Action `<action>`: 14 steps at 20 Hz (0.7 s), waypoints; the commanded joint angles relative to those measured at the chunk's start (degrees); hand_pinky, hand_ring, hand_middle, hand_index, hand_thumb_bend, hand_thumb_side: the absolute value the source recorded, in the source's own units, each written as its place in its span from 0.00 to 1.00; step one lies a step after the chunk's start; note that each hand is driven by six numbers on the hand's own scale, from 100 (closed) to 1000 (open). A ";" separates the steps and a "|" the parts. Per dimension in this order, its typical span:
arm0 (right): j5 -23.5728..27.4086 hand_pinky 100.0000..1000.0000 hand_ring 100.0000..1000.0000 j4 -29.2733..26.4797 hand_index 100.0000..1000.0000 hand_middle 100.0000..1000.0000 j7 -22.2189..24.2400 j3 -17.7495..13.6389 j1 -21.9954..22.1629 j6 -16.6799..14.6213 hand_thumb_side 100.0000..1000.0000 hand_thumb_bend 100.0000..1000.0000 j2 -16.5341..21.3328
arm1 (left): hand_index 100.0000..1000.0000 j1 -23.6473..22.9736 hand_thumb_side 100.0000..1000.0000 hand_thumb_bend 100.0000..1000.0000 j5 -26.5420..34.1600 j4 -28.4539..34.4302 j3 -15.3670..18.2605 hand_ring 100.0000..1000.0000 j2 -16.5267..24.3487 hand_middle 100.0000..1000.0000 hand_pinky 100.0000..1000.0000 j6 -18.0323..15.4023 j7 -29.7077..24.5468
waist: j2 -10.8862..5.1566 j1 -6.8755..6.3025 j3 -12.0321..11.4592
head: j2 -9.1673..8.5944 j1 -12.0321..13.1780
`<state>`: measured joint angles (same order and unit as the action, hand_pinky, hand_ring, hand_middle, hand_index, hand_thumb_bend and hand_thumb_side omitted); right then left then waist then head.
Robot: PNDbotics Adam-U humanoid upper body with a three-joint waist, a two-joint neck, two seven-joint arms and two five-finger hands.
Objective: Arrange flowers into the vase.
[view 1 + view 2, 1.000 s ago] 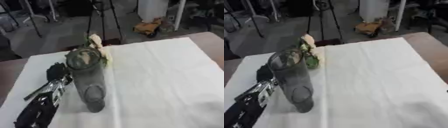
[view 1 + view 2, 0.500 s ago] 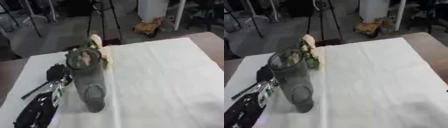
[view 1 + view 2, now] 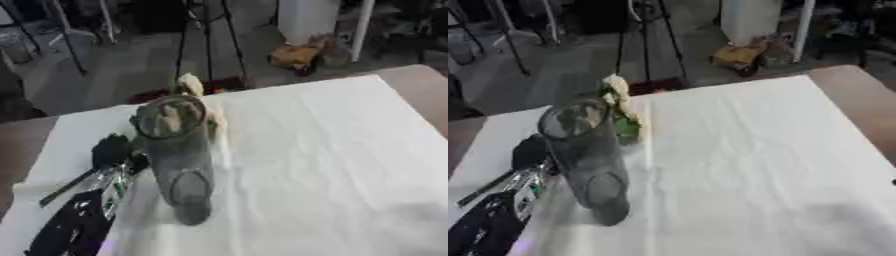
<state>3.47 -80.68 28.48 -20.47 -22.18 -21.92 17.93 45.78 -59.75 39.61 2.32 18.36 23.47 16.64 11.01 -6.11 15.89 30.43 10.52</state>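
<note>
The tall clear glass vase (image 3: 179,155) stands left of centre on the white tablecloth (image 3: 324,155), empty. Pale flowers with green leaves (image 3: 623,112) are at its twelve o'clock, held by the stem in the left hand. At its eight o'clock, the left hand (image 3: 109,152) sits beside it, its fingers closed on the stem.

Looks like a lab or workshop. Bare grey floor (image 3: 114,65), tripod (image 3: 208,35) legs, white column (image 3: 750,20) beyond a cloth-covered table (image 3: 332,150).

Right of the glass vase (image 3: 179,160) the white cloth (image 3: 332,165) lies open. The left hand (image 3: 109,152) crowds its left; flowers (image 3: 623,107) lie behind.
</note>
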 commanded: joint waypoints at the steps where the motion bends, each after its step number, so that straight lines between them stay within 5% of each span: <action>1: 0.60 0.62 0.96 -0.51 0.67 0.32 0.11 -0.42 -0.91 -0.17 0.52 0.43 1.09 | 0.23 0.49 0.69 0.52 1.38 -0.08 -0.35 0.00 0.19 0.00 0.00 -0.37 1.30 | 0.18 0.50 0.00 | -0.64 0.03; 6: 0.60 0.62 0.96 -0.52 0.67 0.32 0.12 -0.41 -0.92 -0.17 0.52 0.43 1.08 | 0.21 0.54 0.73 0.52 2.02 -0.31 -0.49 0.00 0.20 0.00 0.00 -0.55 2.01 | 0.18 0.51 -0.01 | -0.65 0.05; 7: 0.63 0.62 0.96 -0.52 0.67 0.32 0.11 -0.41 -0.94 -0.17 0.51 0.42 0.99 | 0.06 0.91 0.71 0.80 1.88 0.38 -0.71 0.00 0.20 0.00 0.00 -0.95 2.58 | 0.12 0.64 -0.10 | -0.77 0.10; 11: 0.67 0.62 0.96 -0.57 0.67 0.32 0.05 -0.48 -0.97 -0.16 0.51 0.42 0.81 | 0.01 0.85 0.70 0.80 0.80 1.59 -0.91 0.00 0.44 0.00 0.00 -2.70 5.15 | 0.04 0.86 -0.24 | -0.91 0.05; 14: 0.65 0.62 0.96 -0.53 0.67 0.32 -0.03 -0.56 -0.93 -0.18 0.52 0.42 0.80 | 0.00 1.25 0.55 0.65 -0.77 2.64 -0.89 0.00 1.26 0.00 0.00 -3.12 5.70 | -0.09 0.97 -0.25 | -0.93 0.10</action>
<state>3.60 -80.55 28.46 -20.50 -22.19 -21.93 17.89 45.97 -59.77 41.05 1.61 17.66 20.58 21.84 11.03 -6.09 15.70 30.15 10.52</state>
